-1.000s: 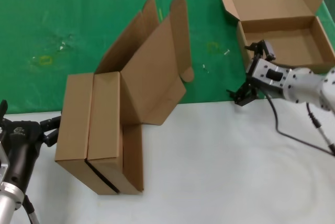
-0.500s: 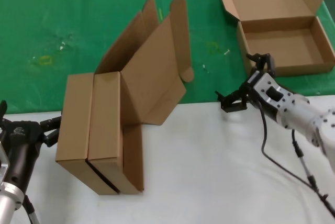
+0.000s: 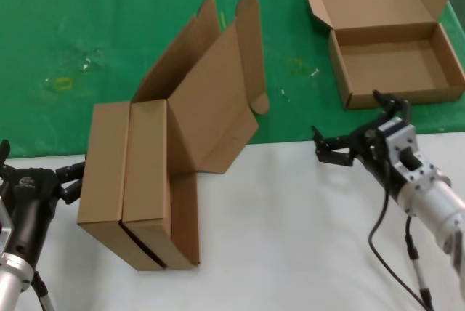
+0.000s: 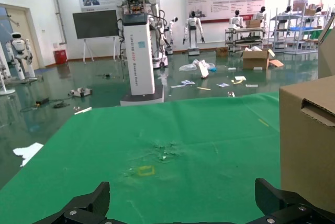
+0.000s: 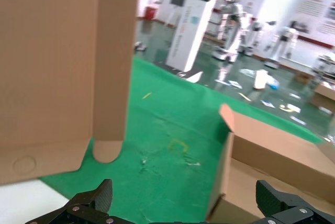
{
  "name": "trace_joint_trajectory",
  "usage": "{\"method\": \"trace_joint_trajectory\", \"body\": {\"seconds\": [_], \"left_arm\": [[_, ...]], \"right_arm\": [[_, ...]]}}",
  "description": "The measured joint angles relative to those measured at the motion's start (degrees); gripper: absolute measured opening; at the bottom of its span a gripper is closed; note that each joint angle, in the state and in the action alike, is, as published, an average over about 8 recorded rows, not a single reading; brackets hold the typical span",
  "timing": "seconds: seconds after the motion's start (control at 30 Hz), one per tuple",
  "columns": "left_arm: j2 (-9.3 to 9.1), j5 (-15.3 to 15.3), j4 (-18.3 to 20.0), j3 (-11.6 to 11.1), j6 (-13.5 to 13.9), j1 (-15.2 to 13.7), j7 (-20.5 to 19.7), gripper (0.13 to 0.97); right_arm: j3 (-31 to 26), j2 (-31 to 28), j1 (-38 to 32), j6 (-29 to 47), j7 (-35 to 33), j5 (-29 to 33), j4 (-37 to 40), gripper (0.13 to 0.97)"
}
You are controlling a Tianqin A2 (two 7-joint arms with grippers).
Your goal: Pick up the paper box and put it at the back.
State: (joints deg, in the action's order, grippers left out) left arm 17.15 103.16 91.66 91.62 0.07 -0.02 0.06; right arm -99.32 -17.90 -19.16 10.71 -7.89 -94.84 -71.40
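Two paper boxes stand on edge on the white table at the left: the outer one (image 3: 103,173) and the inner one (image 3: 149,180), their open lids (image 3: 211,100) leaning back over the green cloth (image 3: 109,27). A third paper box (image 3: 396,64) lies open on the cloth at the back right. My right gripper (image 3: 354,133) is open and empty, hovering at the cloth's front edge just in front of that open box (image 5: 272,166). My left gripper (image 3: 38,164) is open and empty, beside the outer standing box (image 4: 309,145).
The white tabletop (image 3: 290,238) stretches between the standing boxes and my right arm. The green cloth has pale stains (image 3: 62,82) at the back left and specks (image 3: 294,64) near the middle. A cable (image 3: 378,238) hangs from my right arm.
My right arm has drawn back from the open box toward the white table, its gripper still open and empty. The left arm and the boxes have not moved.
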Motion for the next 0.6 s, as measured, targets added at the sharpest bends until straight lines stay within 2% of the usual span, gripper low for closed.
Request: {"method": "trace_joint_trajectory", "body": {"seconds": [0.4,0.6], "left_arm": [[0.03,-0.02,0.01,0.04,-0.05,0.01,-0.04,0.966],[0.03,-0.02,0.01,0.05,-0.06,0.02,-0.05,0.966]], "right_arm": [[5.35,0.5,13.39,-7.48,5.52,-5.8,-14.16,0.966],[6.45,0.6,16.14,-9.02,6.65,-6.99,-17.08,0.966]]}}
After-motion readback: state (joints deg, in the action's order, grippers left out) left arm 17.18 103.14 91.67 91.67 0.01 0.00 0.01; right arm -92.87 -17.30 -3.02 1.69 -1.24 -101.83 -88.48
